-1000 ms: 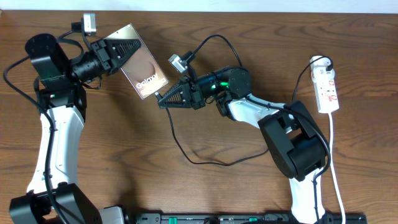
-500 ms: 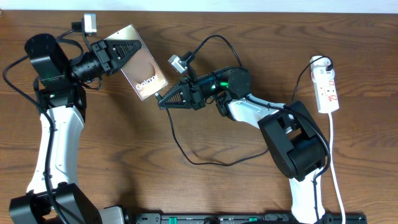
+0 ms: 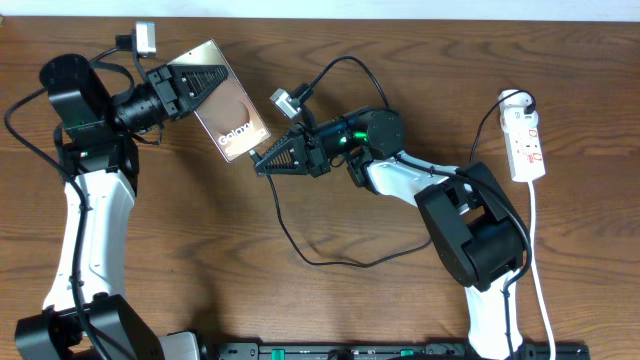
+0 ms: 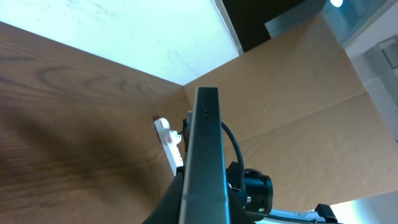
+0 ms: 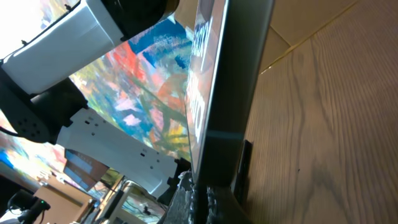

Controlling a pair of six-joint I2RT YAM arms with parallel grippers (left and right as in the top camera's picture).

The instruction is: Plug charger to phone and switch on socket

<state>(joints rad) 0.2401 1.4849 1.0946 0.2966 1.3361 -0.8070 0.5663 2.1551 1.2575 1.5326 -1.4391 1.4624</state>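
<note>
My left gripper (image 3: 205,78) is shut on the phone (image 3: 232,105), holding it tilted above the table, its "Galaxy" end toward the right arm. In the left wrist view the phone (image 4: 205,155) shows edge-on between the fingers. My right gripper (image 3: 262,160) is shut on the charger's plug tip, pressed against the phone's lower end. The black charger cable (image 3: 300,240) loops over the table below. In the right wrist view the phone's end (image 5: 230,93) fills the frame just above the jaws (image 5: 202,199); the plug itself is hidden. The white socket (image 3: 526,140) lies at the far right.
The socket's white cord (image 3: 540,260) runs down the right edge past the right arm's base (image 3: 478,240). The left arm's base stands at the far left (image 3: 80,130). The socket also shows far off in the left wrist view (image 4: 169,140).
</note>
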